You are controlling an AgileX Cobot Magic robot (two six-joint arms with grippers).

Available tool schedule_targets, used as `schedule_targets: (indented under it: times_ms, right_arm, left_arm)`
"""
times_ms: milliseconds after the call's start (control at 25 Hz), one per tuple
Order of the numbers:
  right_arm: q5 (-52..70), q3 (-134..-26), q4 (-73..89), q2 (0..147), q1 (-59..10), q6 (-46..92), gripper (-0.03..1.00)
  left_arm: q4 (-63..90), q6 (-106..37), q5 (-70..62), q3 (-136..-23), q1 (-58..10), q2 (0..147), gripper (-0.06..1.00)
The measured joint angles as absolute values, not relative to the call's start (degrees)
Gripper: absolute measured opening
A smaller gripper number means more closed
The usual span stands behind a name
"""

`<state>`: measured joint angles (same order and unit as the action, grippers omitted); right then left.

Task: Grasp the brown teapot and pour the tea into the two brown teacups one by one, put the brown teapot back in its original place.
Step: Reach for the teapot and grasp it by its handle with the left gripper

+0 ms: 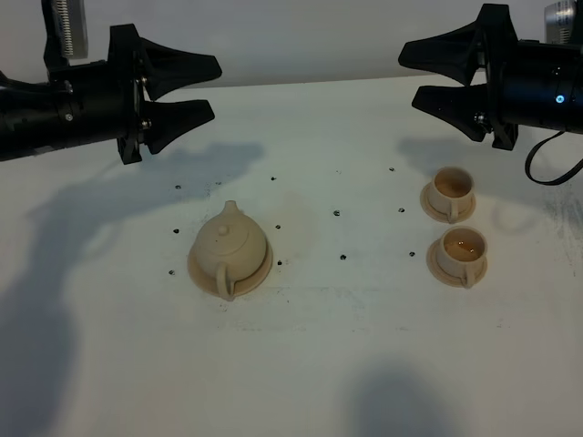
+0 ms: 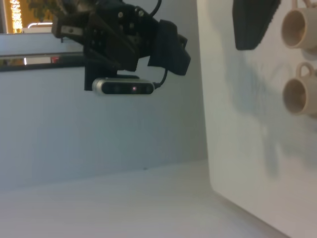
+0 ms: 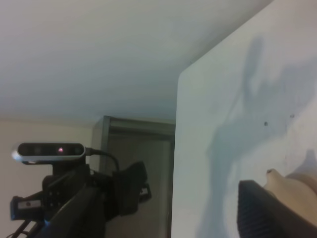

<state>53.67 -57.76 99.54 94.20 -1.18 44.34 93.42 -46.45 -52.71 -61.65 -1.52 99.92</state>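
Note:
The brown teapot (image 1: pixel 230 244) stands lid on upon its wide saucer (image 1: pixel 197 272) left of the table's middle, handle toward the front. The two brown teacups stand on small saucers at the right, one farther (image 1: pixel 453 185), one nearer (image 1: pixel 462 246). The nearer cup shows glinting reddish tea; I cannot tell about the farther one. My left gripper (image 1: pixel 216 87) hovers open and empty behind the teapot. My right gripper (image 1: pixel 408 76) hovers open and empty behind the cups. The left wrist view shows both cups (image 2: pixel 295 27) (image 2: pixel 297 96). The right wrist view shows part of the teapot (image 3: pixel 290 188).
The white table (image 1: pixel 319 364) carries several small dark specks around its middle. In the left wrist view the table's edge (image 2: pixel 208 148) and the right arm (image 2: pixel 124 39) show. In the right wrist view the left arm (image 3: pixel 74 198) shows past the table's corner.

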Motion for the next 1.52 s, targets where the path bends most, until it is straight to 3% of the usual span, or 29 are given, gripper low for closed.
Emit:
schedule_targets:
  times_ms: [1520]
  right_arm:
    - [53.55, -57.76, 99.54, 94.20, -1.18, 44.34, 0.57]
  left_arm:
    - [92.66, -45.63, -52.71, -61.65, -1.52, 99.92, 0.58]
